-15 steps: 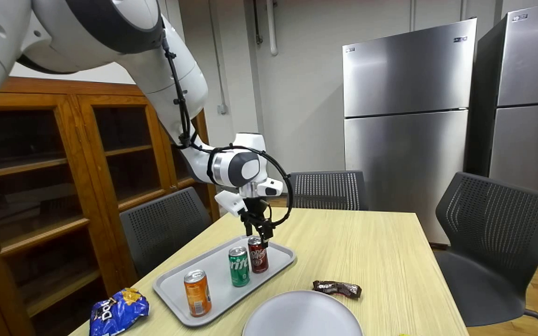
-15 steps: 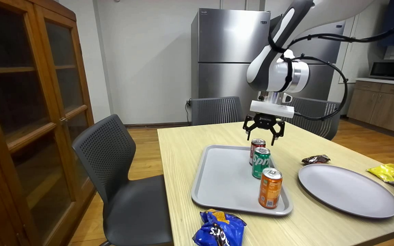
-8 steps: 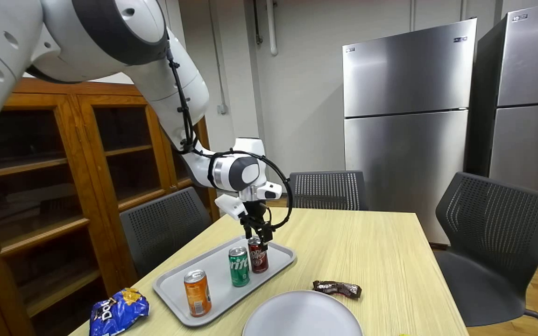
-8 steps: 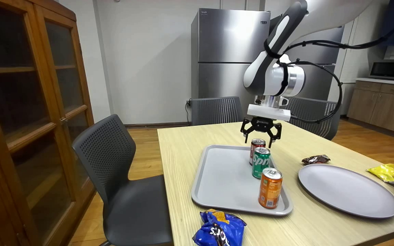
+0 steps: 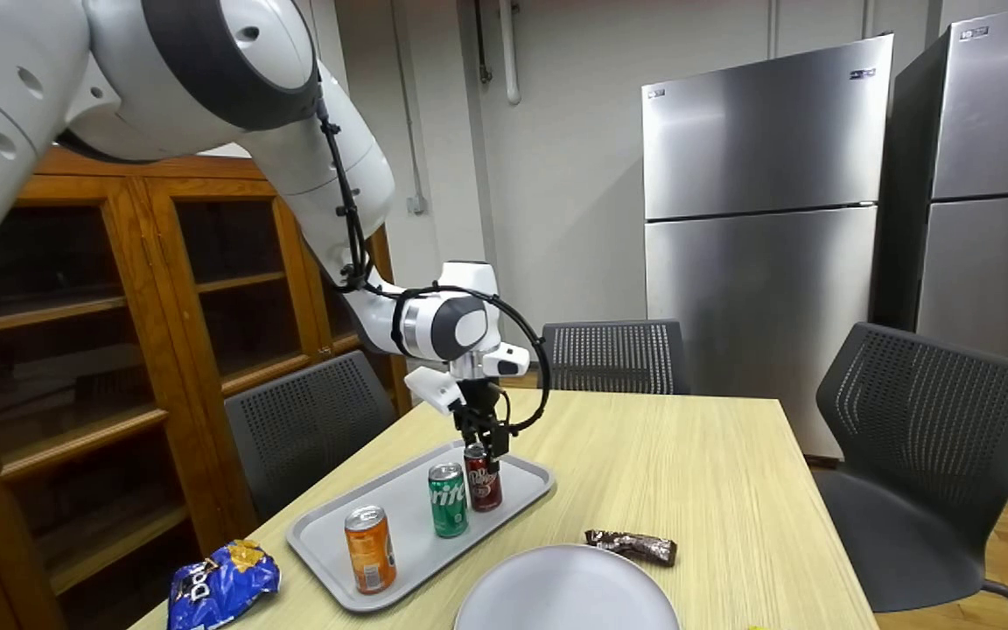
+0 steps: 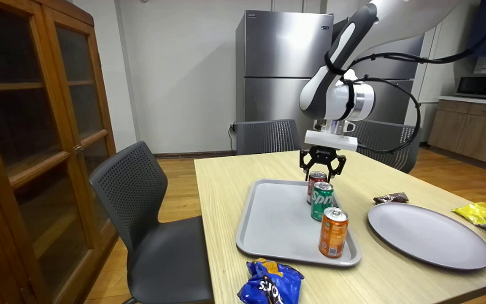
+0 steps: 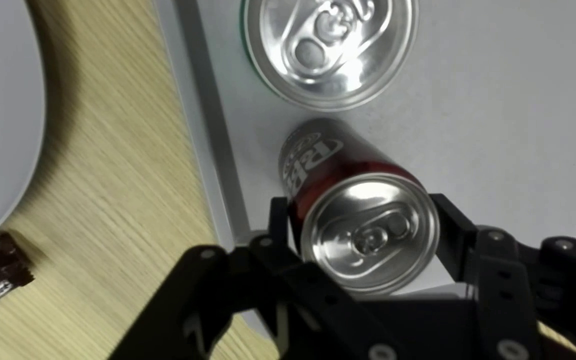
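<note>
Pale wood-grain table (image 6: 222, 202), claw (image 6: 318, 178) narrowed since a second ago, now closing around the dark red can (image 7: 368, 230)

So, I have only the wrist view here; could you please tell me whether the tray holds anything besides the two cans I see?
Observer: Yes, an orange can stands on the tray too, on the far side of the Sprite can from the Dr Pepper can.
Operator: Thank you; does anything lie past that end of the tray?
Observer: A blue snack bag lies on the table near that end.
Operator: And is there something beyond the plate?
Observer: A yellow packet lies on the side of the plate away from the tray.
</note>
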`<move>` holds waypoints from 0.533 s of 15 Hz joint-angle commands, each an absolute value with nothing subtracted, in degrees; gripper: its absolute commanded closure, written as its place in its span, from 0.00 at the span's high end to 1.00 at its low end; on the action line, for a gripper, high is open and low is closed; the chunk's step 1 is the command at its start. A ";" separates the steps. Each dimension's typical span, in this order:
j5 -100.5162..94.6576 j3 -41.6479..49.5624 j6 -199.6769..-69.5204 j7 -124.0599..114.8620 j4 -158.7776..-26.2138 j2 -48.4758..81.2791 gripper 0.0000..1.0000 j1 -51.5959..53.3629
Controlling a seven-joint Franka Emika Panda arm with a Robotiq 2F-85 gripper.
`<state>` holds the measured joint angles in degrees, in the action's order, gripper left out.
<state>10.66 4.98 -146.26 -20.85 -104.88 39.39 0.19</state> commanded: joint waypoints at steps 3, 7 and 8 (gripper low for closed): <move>9.47 5.56 -144.94 -20.41 -103.67 39.66 0.39 0.42; 9.55 5.04 -143.66 -18.32 -105.24 36.95 0.39 -0.40; 9.13 5.47 -143.23 -18.20 -105.59 36.10 0.39 -0.17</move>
